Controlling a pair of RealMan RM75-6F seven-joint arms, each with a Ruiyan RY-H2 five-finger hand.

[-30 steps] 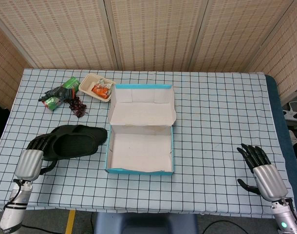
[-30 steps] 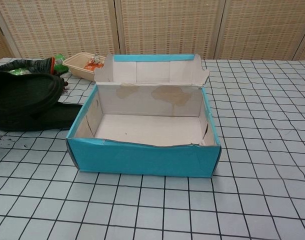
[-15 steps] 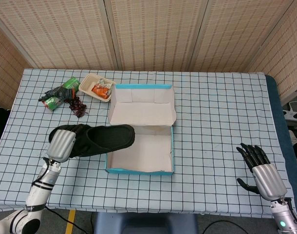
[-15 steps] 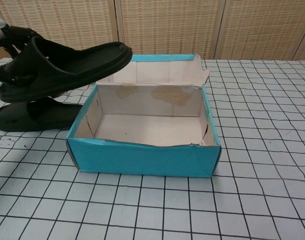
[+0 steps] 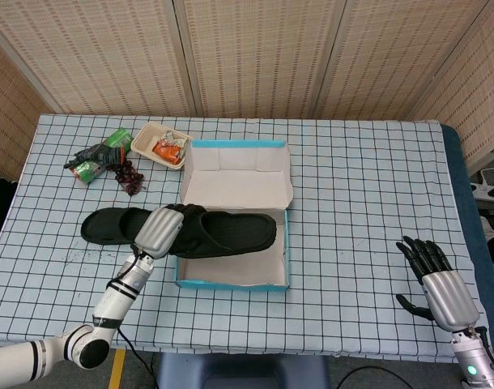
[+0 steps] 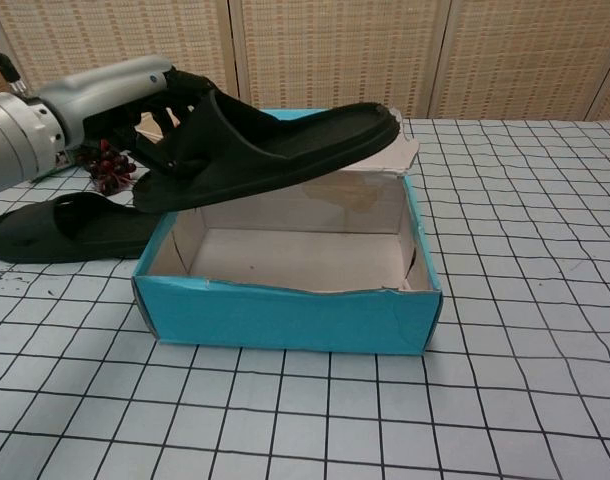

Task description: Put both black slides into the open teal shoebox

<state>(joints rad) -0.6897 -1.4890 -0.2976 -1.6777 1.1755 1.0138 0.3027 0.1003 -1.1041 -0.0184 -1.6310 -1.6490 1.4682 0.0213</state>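
My left hand point(image 5: 159, 231) point(image 6: 120, 95) grips a black slide point(image 5: 227, 234) point(image 6: 285, 148) by its strap end and holds it in the air over the open teal shoebox point(image 5: 231, 283) point(image 6: 285, 318), heel pointing right. The second black slide point(image 5: 108, 226) point(image 6: 70, 226) lies flat on the table just left of the box. The box stands with its lid folded back and nothing inside. My right hand point(image 5: 437, 279) hovers near the table's front right corner, fingers apart, holding nothing.
At the back left are a beige food tray point(image 5: 160, 145) with snacks, a dark bunch of grapes point(image 5: 130, 175) point(image 6: 109, 165) and green packets point(image 5: 93, 158). The checkered cloth point(image 5: 368, 186) spreads right of the box.
My left hand has carried the lifted slide rightward, from beside the box to above its opening. The other slide now shows uncovered on the table. The right hand has stayed put.
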